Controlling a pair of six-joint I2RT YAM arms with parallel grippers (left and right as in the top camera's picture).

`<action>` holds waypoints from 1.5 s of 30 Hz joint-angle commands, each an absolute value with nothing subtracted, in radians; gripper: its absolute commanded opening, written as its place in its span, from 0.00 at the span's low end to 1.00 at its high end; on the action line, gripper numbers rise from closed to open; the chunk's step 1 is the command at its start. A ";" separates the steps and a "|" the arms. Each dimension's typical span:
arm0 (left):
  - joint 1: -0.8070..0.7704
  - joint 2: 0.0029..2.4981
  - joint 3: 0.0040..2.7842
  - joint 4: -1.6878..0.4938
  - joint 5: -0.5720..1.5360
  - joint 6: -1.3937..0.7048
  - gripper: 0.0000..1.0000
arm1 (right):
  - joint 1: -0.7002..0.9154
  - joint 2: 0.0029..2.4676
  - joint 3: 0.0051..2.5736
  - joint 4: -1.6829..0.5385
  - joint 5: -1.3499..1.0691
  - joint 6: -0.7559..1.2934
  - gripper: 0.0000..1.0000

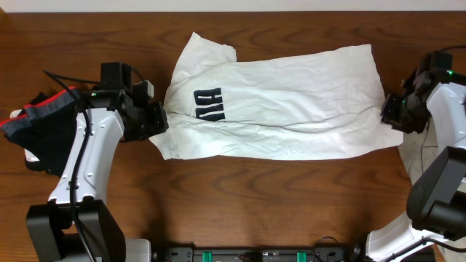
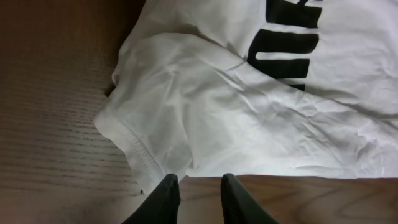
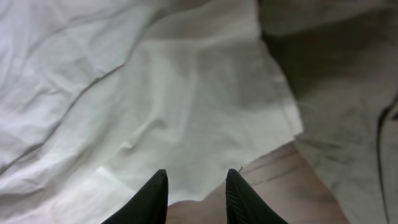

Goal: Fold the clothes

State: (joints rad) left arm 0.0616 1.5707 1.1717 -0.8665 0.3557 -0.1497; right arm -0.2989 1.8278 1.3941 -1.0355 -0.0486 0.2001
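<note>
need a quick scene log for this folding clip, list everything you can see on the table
T-shirt: one, white with dark navy letters, spread across the middle of the table
dark garments: one bundle, navy with red trim, left edge of the table beside the left arm
pale cloth: one, off-white, right end of the table by the right arm
table: one, brown wood, under everything
left arm: one, white and black, at the shirt's left end
right arm: one, white and black, at the shirt's right end
left fingers: two, black, apart, over bare wood just off the shirt's hem
right fingers: two, black, apart, over the shirt's edge
</note>
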 commanded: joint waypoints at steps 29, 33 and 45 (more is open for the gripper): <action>0.004 1.846 1.558 -0.514 0.407 -0.037 0.98 | -0.125 1.802 1.701 -1.000 -0.172 0.084 0.99; 0.010 1.960 1.558 -0.333 0.407 -0.038 0.98 | -0.124 1.802 1.700 -1.045 -0.172 0.080 0.99; 0.044 2.203 1.558 -0.192 0.405 -0.038 0.99 | -0.124 1.802 1.700 -1.096 -0.139 0.081 0.99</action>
